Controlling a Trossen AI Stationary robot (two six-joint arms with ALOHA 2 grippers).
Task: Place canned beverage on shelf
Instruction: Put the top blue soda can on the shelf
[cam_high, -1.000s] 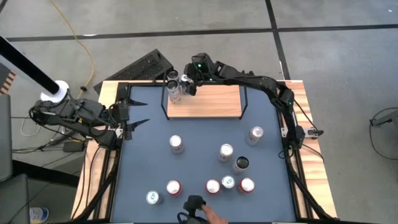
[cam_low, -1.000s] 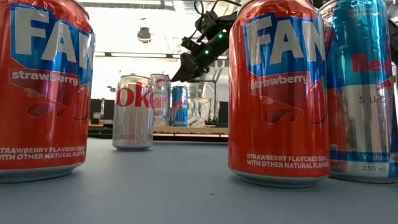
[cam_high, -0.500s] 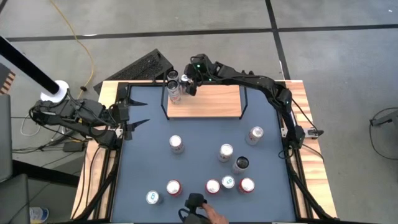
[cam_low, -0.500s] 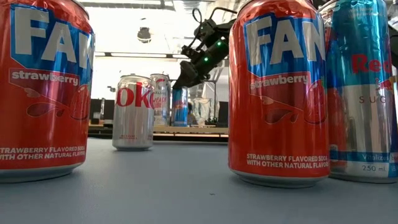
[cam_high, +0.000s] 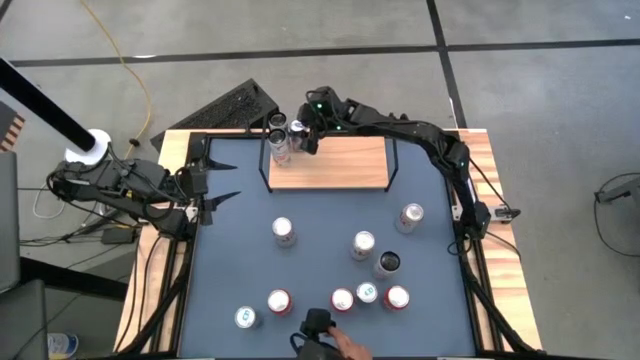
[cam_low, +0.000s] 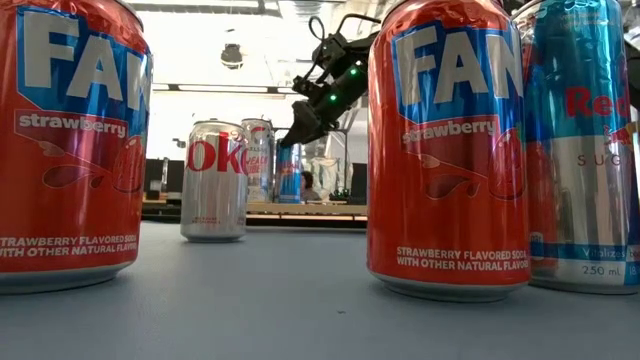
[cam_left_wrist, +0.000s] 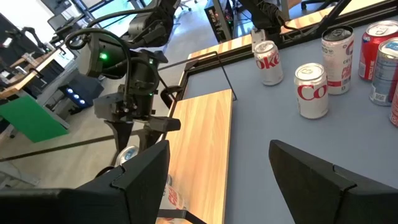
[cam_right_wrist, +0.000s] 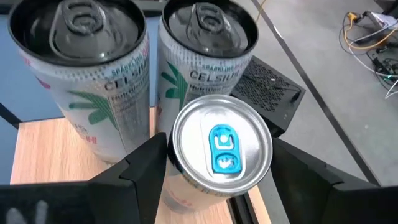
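The shelf, a light-wood board with black rod uprights, stands at the table's far side. On its far left corner stand two Celsius cans and, just to the right of them, a slim silver-topped can with a blue tab, bottom down on the board. My right gripper reaches across from the right and is shut on this can. My left gripper waits at the table's left edge, open with nothing between its fingers. My right gripper pinches the slim can between its two fingers, on opposite sides of the wall just under the top rim. The fingers slant down at it from above and from the table's right. The can stands upright on the shelf board.
Several loose cans stand on the blue mat: near the middle and in a row by the near edge. A person's hand with a dark object sits at the near edge. Most of the shelf board is bare.
My right gripper has come down a little toward the slim can on the shelf. The can has stayed where it stood on the board.
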